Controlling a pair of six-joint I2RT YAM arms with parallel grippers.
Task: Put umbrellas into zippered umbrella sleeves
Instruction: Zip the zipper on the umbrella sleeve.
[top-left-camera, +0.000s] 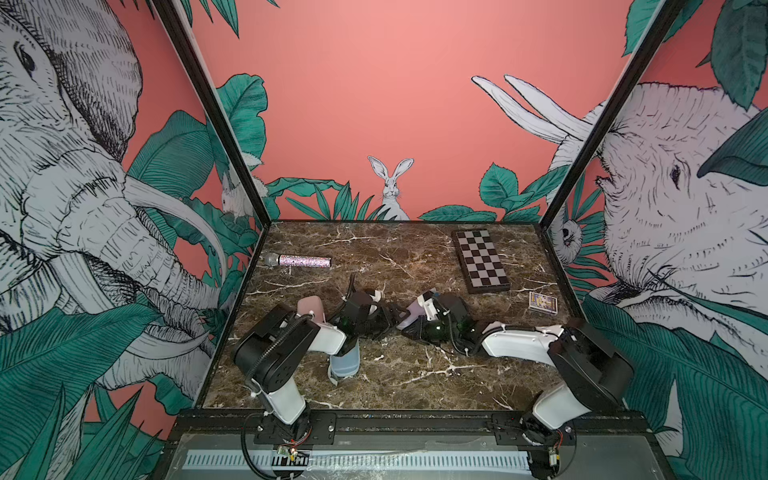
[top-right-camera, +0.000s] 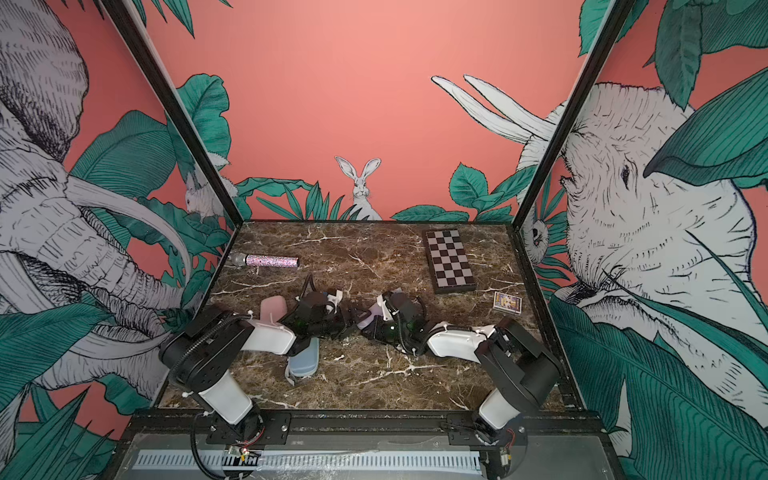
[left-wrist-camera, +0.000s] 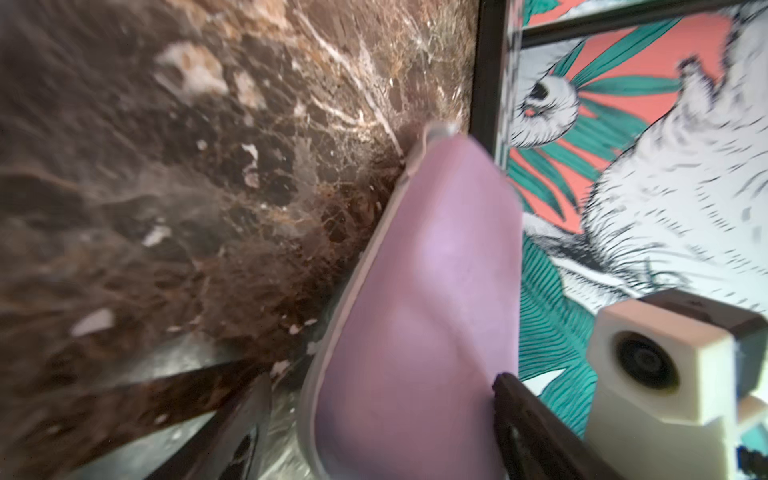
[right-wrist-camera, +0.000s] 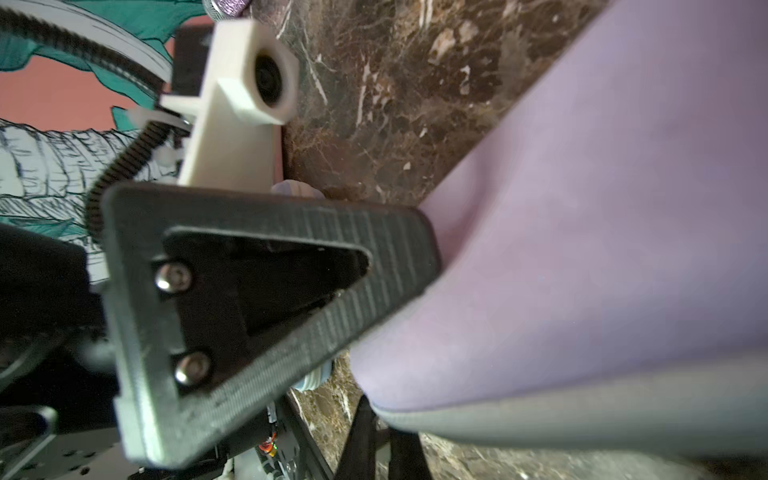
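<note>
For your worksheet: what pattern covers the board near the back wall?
The board: dark-and-pale checks, best in a top view.

No legible text, label, brand or number anywhere. Printed face on the small card box (top-left-camera: 543, 302), lying on the worktop (top-left-camera: 415, 374) near the checkered board (top-left-camera: 482, 261): blue and yellow artwork, any lettering too small to read in both top views.

Microphone (top-left-camera: 299, 261) well left of checkerboard (top-left-camera: 481, 261)

pink sleeve (top-left-camera: 309, 307) left-centre | blue sleeve (top-left-camera: 345, 365) nearer, lying flat | lilac sleeve (left-wrist-camera: 436, 270) centre
</note>
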